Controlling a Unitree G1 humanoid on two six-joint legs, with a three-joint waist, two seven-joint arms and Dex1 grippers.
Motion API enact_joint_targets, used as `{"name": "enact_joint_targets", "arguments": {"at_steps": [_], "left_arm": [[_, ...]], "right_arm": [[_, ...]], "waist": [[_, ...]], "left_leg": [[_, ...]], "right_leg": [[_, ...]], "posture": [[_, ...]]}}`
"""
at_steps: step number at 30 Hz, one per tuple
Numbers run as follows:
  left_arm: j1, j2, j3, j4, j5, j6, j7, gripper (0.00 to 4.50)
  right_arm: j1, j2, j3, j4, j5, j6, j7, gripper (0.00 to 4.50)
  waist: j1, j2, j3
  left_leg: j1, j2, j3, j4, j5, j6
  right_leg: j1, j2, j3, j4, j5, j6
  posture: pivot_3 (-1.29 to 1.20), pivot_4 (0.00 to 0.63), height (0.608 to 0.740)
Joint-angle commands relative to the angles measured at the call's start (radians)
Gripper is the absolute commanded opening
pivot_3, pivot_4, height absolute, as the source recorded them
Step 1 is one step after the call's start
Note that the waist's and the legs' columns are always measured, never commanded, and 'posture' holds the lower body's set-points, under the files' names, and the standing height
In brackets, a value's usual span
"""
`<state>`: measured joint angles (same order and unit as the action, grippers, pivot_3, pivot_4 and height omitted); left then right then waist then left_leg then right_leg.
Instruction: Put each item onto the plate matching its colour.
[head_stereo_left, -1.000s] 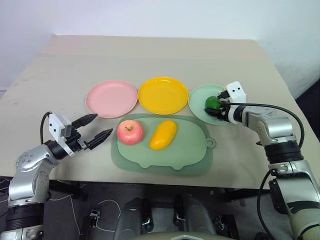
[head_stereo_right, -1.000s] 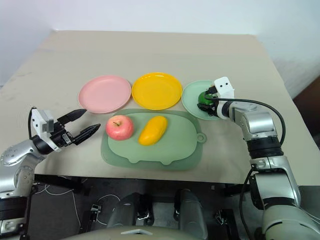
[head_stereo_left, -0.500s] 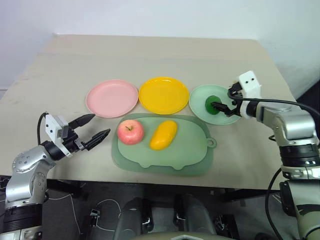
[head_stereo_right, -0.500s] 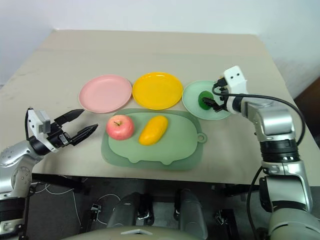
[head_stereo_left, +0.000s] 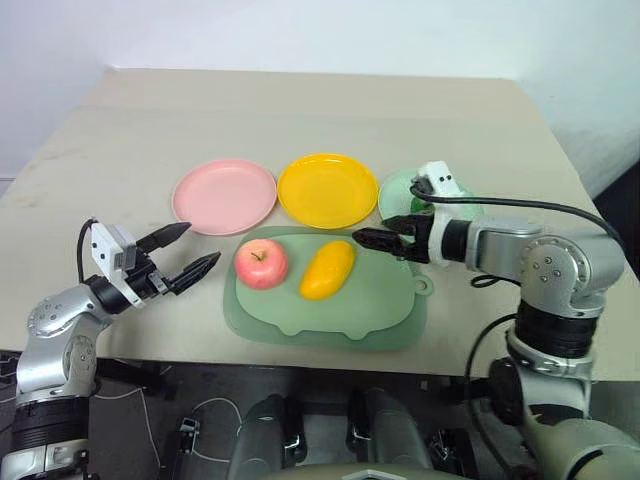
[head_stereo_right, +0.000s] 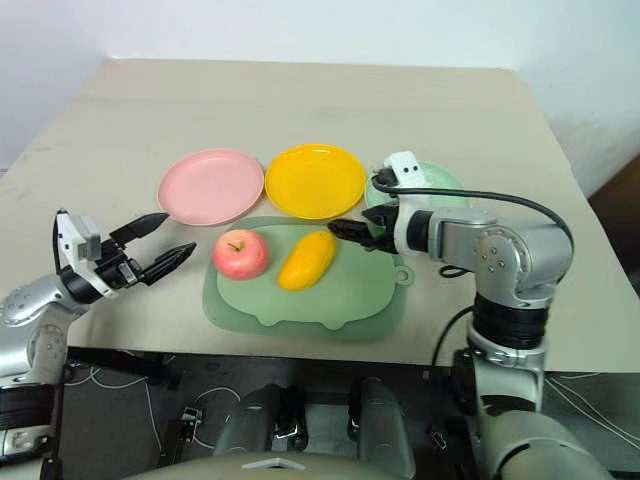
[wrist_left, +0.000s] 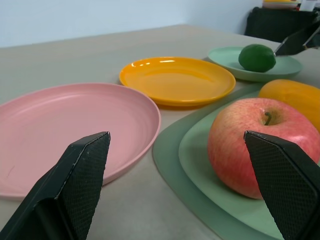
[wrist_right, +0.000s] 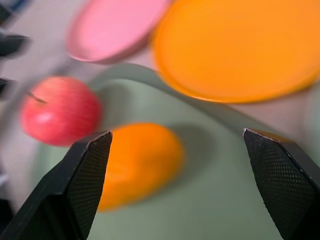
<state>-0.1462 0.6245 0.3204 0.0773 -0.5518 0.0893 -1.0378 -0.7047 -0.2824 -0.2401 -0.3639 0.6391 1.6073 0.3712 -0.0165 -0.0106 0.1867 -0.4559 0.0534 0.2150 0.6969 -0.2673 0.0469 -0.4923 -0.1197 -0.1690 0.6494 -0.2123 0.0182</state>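
Observation:
The dark green lime (wrist_left: 256, 57) lies on the mint green plate (head_stereo_left: 393, 195), partly behind my right wrist in the eye views. On the pale green tray (head_stereo_left: 330, 320), the pinkish-red apple (head_stereo_left: 260, 264) and the yellow-orange mango (head_stereo_left: 327, 269) sit side by side. The pink plate (head_stereo_left: 223, 196) and the yellow plate (head_stereo_left: 327, 189) hold nothing. My right gripper (head_stereo_left: 362, 238) hovers open over the tray's far right part, pointing at the mango from just right of it. Left of the tray, my left gripper (head_stereo_left: 200, 246) stands open and empty, aimed towards the apple.
The three plates stand in a row behind the tray on a beige table (head_stereo_left: 300, 110). The table's front edge runs just below the tray, and a black cable (head_stereo_left: 520, 205) arches over my right forearm.
My right gripper opened and left the lime on the green plate, then swung left to the mango over the tray. The left arm stayed still.

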Motion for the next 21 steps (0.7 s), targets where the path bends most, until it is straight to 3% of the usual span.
{"name": "enact_joint_targets", "arguments": {"at_steps": [1, 8, 16, 21], "left_arm": [[-0.026, 0.002, -0.009, -0.012, 0.008, -0.011, 0.001, 4.5], [-0.028, -0.001, -0.023, -0.03, 0.004, 0.0, 0.012, 4.5], [-0.022, 0.005, -0.016, -0.029, 0.003, -0.001, 0.012, 4.5], [-0.025, 0.002, -0.02, -0.02, 0.007, -0.006, 0.011, 4.5]], "right_arm": [[0.01, 0.02, 0.0, -0.045, 0.065, 0.007, -0.071, 4.44], [0.01, 0.042, 0.022, 0.038, 0.145, 0.007, -0.22, 4.44], [-0.013, 0.026, 0.033, 0.171, 0.477, 0.007, -0.434, 4.44], [-0.042, 0.07, 0.055, 0.246, 0.615, 0.007, -0.591, 4.44]], "waist": [[-0.001, 0.0, 0.0], [-0.012, 0.0, 0.0], [-0.028, 0.0, 0.0], [-0.029, 0.0, 0.0]], "left_leg": [[-0.001, 0.0, 0.0, 0.0, 0.0, 0.0], [-0.002, 0.0, 0.001, 0.0, 0.0, -0.001], [-0.002, 0.0, 0.001, 0.0, 0.001, -0.001], [-0.001, 0.0, 0.001, 0.001, 0.001, -0.001]], "right_leg": [[-0.001, 0.0, 0.0, 0.0, 0.0, 0.0], [-0.002, 0.001, 0.0, 0.002, 0.001, 0.001], [-0.002, 0.001, 0.0, 0.003, 0.001, 0.001], [-0.002, 0.002, 0.0, 0.003, 0.001, 0.001]], "posture": [[0.0, 0.15, 0.696], [0.0, 0.15, 0.696], [0.0, 0.15, 0.696], [0.0, 0.15, 0.696]]}}
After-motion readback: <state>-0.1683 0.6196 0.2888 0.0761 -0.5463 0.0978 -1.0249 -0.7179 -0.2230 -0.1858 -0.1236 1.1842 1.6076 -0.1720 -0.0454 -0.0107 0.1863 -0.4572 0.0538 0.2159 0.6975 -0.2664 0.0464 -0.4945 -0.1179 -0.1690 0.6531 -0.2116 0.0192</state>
